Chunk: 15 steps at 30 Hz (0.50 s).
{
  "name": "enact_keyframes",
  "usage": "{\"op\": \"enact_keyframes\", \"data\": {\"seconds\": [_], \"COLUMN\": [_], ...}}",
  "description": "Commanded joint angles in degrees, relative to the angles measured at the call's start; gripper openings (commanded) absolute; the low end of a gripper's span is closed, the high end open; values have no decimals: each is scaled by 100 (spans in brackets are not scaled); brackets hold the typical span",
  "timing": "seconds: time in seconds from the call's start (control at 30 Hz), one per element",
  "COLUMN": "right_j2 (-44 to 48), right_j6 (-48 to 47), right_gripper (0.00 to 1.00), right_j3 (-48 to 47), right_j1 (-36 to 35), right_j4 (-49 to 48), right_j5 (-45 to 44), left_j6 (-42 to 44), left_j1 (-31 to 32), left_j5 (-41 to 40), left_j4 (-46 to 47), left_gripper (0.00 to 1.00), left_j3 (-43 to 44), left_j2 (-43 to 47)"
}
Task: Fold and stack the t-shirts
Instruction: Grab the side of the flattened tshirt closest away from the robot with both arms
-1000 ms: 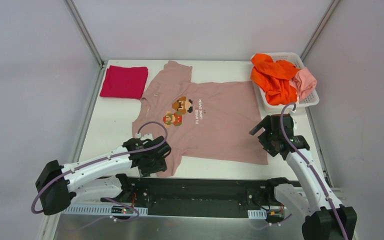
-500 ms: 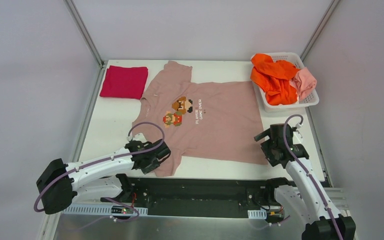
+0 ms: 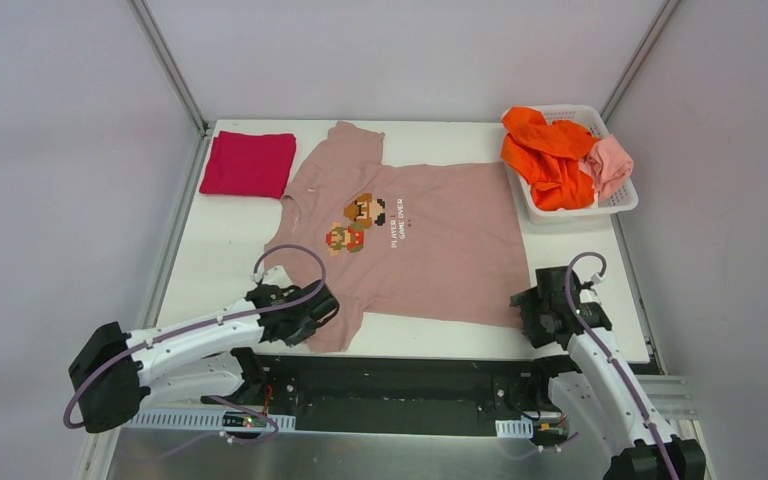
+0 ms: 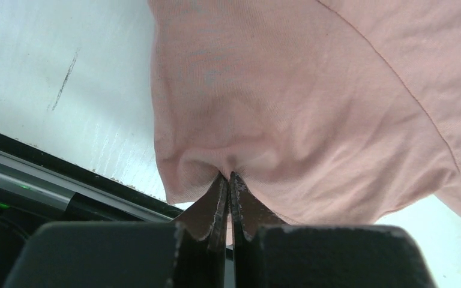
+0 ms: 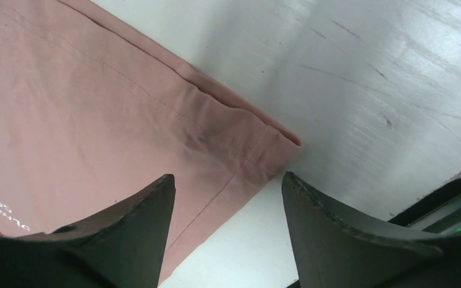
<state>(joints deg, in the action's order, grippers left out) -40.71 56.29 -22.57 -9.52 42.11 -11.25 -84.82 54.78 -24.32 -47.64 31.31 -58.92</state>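
The dusty-pink t-shirt [image 3: 430, 250] lies spread flat across the middle of the table [image 3: 220, 250], print side up. At the near edge the left gripper [image 4: 228, 180] is pinched tight on a bunched fold of its sleeve. The right gripper [image 5: 227, 177] stands with jaws wide apart astride the shirt's near right hem corner. A folded crimson t-shirt [image 3: 248, 163] sits at the far left corner. Orange [image 3: 545, 160] and salmon-pink [image 3: 612, 162] t-shirts fill the white lattice basket [image 3: 572, 213] at the far right corner.

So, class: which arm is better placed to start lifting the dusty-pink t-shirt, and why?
Left. The left gripper is shut on the near sleeve of the dusty-pink t-shirt, cloth puckered between its fingers; the right gripper is open over the hem corner, gripping nothing.
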Motion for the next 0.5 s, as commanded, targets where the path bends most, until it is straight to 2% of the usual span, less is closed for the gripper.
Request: {"op": "enact_keyframes", "data": {"seconds": [0.0, 0.3, 0.37, 0.4, 0.47], "right_j2": [-96, -297, -263, -256, -246], "right_j6": [268, 80, 29, 1, -98], "right_gripper": [63, 22, 4, 0, 0], "right_j3": [141, 156, 159, 157, 115], "right_j1": [-8, -15, -7, -7, -9], "right_j4": [-217, -417, -410, -418, -459], "right_j5": [-16, 12, 1, 0, 68], "left_j6": [149, 186, 230, 271, 385], "left_j1": [33, 35, 34, 40, 37], "left_j5": [-103, -145, -189, -219, -319], "left_j4": [20, 219, 345, 416, 555], "left_gripper": [0, 0, 0, 0, 0], "left_j3": [-169, -361, -364, -348, -280], "left_j2": [538, 1285, 1369, 1394, 1408]}}
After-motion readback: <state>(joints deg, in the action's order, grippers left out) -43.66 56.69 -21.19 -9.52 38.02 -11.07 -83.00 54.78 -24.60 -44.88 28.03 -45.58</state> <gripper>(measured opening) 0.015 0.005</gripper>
